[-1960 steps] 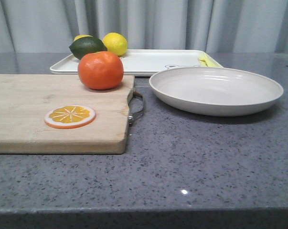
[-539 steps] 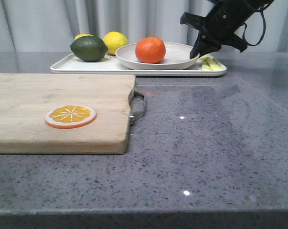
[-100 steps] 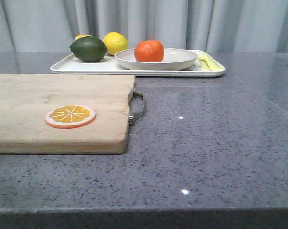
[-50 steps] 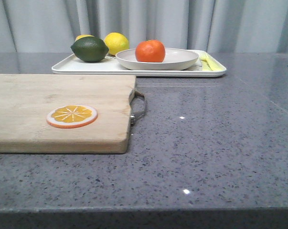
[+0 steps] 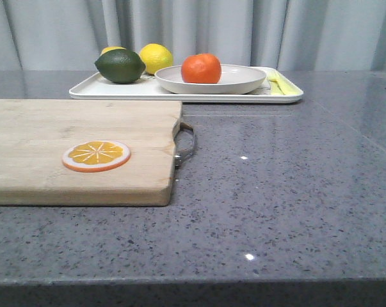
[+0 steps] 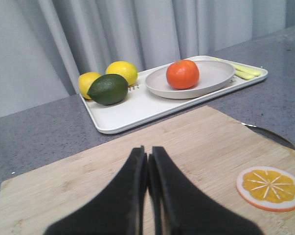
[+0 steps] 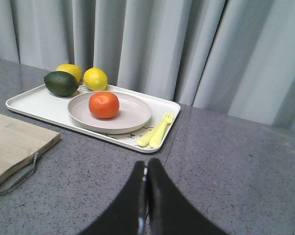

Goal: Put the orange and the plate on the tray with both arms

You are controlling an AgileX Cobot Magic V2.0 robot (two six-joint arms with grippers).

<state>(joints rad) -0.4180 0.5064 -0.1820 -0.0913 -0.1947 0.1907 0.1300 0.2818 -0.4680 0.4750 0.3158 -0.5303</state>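
Now both arms hang back from the flat rectangular white tray (image 5: 116, 93): left gripper (image 6: 147, 169) and right gripper (image 7: 146, 182) pressed together, empty.

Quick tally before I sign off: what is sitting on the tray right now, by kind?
Orange: 1, on the plate
Plate: 1
Lemons: 2
Lime: 1
Yellow-green fork and second utensil: 2
Total: 7 things on the tray
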